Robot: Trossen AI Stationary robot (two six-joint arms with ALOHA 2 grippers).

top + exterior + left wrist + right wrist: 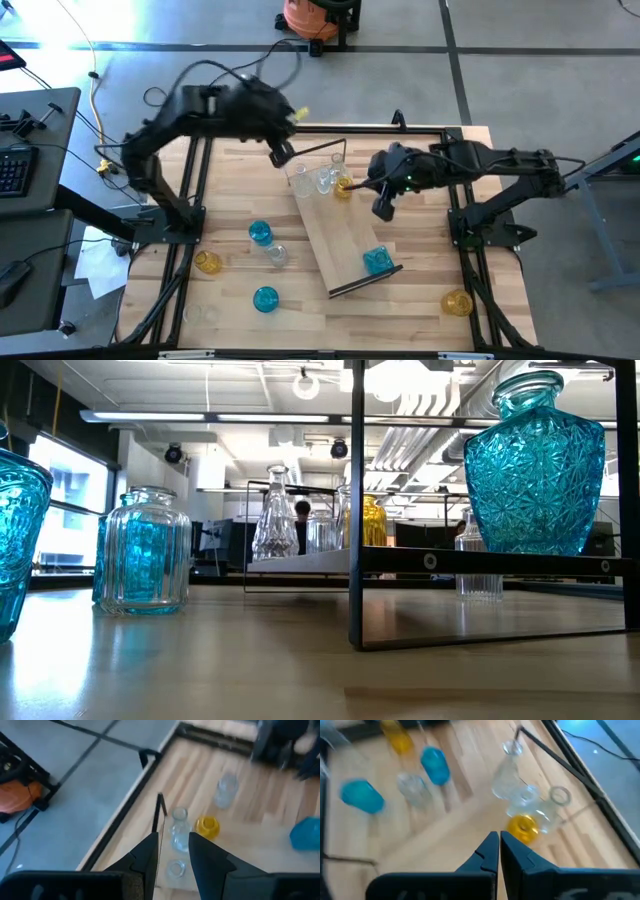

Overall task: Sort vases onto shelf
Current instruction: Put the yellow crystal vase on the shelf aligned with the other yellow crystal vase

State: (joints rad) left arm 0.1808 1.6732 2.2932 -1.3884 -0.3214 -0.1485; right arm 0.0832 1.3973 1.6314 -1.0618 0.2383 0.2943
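Note:
The shelf (345, 235) lies slantwise on the table, a light-wood plank with dark frame rims. At its far end stand three clear vases (301, 181) (325, 180) and a yellow vase (343, 187); a blue vase (377, 260) stands at its near end. On the table to the shelf's left stand two blue vases (260, 233) (265, 298), a clear one (277, 254) and a yellow one (207, 262). Another yellow vase (456, 301) stands near the right near corner. My left gripper (282, 156) (174, 847) hovers open above the shelf's far end. My right gripper (383, 210) (499, 842) is shut, above the shelf's right side.
The table's dark metal frame (190, 200) runs along both sides and the far edge. In the low view the shelf's frame post (355, 510) stands close to the camera. An orange vacuum (310, 15) sits on the floor beyond the far edge.

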